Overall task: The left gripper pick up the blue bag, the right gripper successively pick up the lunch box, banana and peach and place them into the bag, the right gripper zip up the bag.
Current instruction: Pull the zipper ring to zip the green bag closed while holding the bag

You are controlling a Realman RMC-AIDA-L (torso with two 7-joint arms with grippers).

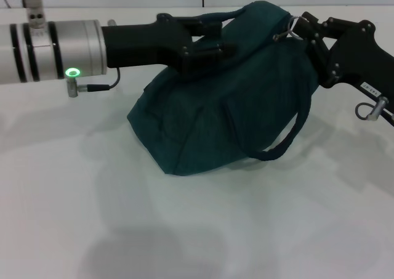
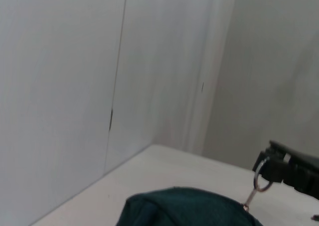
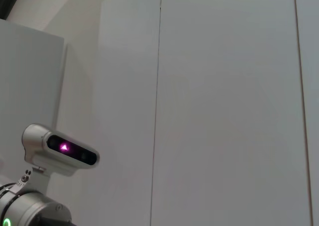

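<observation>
Blue bag (image 1: 228, 94) sat mid-table (image 1: 123, 230), dark teal fabric, soft and slumped, lumpy w/ folds, one loop handle (image 1: 286, 140) drooping down the front side. Looks shut along the top already, so prob. the tail end of the zipping step; no lunch box, banana or peach anywhere outside, guessing all inside but can't confirm.

Left gripper (image 1: 203, 42) reaching in from the left, silver wrist w/ green light behind it, black fingers still part open at the bag's top edge near the other handle, not holding that side yet. Right gripper (image 1: 301, 26) coming in from the right at the bag's top right corner, fingertips right at the metal ring zip pull (image 1: 289, 28). Left wrist view shows the ring (image 2: 261, 181) hooked at the tip of the black claw (image 2: 273, 167), w/ the small link hanging down to the fabric. Closed on the ring or just threaded through it, can't tell tbh.

Key relation: zip line runs left-to-right along the top ridge, between the two claws, pull sitting at the right-hand end, touching the right claw and well apart from the left one. So any more pull goes along that axis, away from the left claw. Fabric floppy, needs a left hold for tension or the ridge just bunches. Ring thin, shiny, could slip.
</observation>
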